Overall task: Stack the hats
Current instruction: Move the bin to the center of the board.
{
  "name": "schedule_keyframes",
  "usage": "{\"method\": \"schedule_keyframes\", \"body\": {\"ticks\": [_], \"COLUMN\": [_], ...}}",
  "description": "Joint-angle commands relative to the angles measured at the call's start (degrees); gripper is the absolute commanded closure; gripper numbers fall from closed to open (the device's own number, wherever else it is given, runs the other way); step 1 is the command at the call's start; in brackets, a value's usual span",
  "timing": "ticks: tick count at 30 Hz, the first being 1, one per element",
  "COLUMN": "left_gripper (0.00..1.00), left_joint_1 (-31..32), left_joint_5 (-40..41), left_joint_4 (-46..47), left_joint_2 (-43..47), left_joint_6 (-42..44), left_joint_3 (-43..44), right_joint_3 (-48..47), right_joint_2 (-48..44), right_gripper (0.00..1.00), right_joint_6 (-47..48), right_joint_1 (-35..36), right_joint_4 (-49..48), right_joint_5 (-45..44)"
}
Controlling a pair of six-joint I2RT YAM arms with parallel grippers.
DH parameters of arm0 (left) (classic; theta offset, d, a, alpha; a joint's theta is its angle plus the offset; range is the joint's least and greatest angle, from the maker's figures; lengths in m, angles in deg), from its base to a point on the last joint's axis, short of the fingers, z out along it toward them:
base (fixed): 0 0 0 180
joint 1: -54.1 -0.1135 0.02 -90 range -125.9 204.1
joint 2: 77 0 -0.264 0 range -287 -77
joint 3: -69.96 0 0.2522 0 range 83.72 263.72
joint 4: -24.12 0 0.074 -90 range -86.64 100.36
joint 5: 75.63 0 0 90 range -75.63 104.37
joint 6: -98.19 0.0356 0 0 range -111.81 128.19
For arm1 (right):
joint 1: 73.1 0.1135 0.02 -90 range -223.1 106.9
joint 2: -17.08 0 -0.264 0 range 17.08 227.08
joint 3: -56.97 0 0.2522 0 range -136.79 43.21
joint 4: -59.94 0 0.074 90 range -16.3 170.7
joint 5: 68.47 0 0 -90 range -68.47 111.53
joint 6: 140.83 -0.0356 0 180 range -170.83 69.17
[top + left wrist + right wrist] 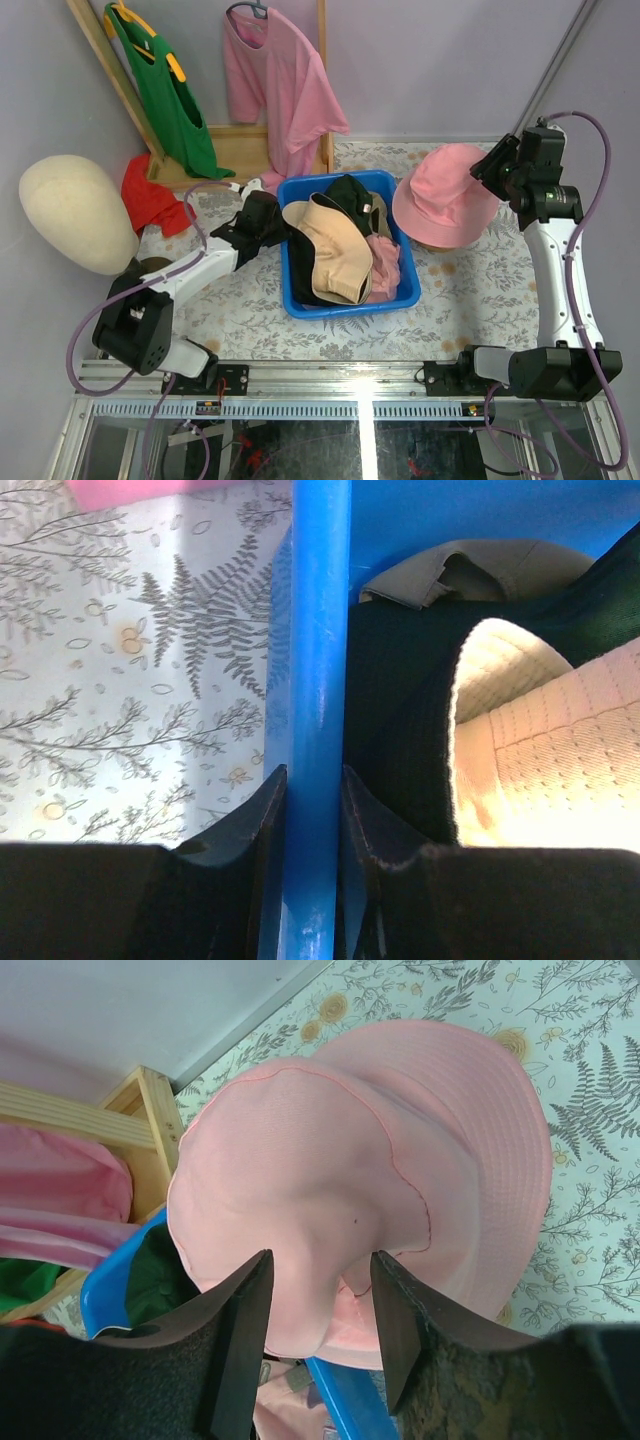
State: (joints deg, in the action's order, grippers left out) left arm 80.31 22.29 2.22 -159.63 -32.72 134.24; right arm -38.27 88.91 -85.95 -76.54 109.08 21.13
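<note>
pink bucket hat (445, 195) upright, caps (335, 250) heaped

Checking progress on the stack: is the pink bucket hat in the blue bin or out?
Out. The pink bucket hat sits crown up beside the blue bin, on its right side.

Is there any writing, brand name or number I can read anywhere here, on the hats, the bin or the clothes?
None: no readable text in any view.
The pink bucket hat, tan cap, blue bin, pink T-shirt and green T-shirt look plain.
The tablecloth has only a plant print.
Any labels on the parts under the front rail are too small to tell.
</note>
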Motion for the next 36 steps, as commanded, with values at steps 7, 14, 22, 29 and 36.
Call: {"method": "schedule_keyframes", "body": {"ticks": [7,14,22,29,36], "left_gripper": [1.00,1.00,0.97,0.96,0.96], "left_joint_1": [-3.07,-4.24,-4.49,-4.80,-5.53], "left_joint_5": [9.76,10.89,10.89,10.44,10.53], "left_joint_4": [-11.05,-13.77,-14.09,-14.44,-14.50], "left_joint_2": [8.67,11.29,12.78,12.63,12.15], "left_joint_6": [0.17,0.21,-0.19,-0.06,0.78], "left_joint_3": [-3.63,-4.55,-4.45,-4.47,-3.96], "right_joint_3": [-5.43,-10.53,-11.60,-9.06,-4.41], "right_joint_2": [-2.24,-0.08,4.55,8.92,11.98], "right_gripper": [0.48,0.47,0.46,0.45,0.45], "right_joint_6": [1.86,3.93,4.74,4.24,3.21], "right_joint_1": [-0.25,-0.37,-0.91,-3.77,-6.30], "right_joint_4": [1.63,3.03,2.17,-0.51,-3.07], "right_joint_5": [-2.65,-5.87,-5.84,-2.43,0.61]}}
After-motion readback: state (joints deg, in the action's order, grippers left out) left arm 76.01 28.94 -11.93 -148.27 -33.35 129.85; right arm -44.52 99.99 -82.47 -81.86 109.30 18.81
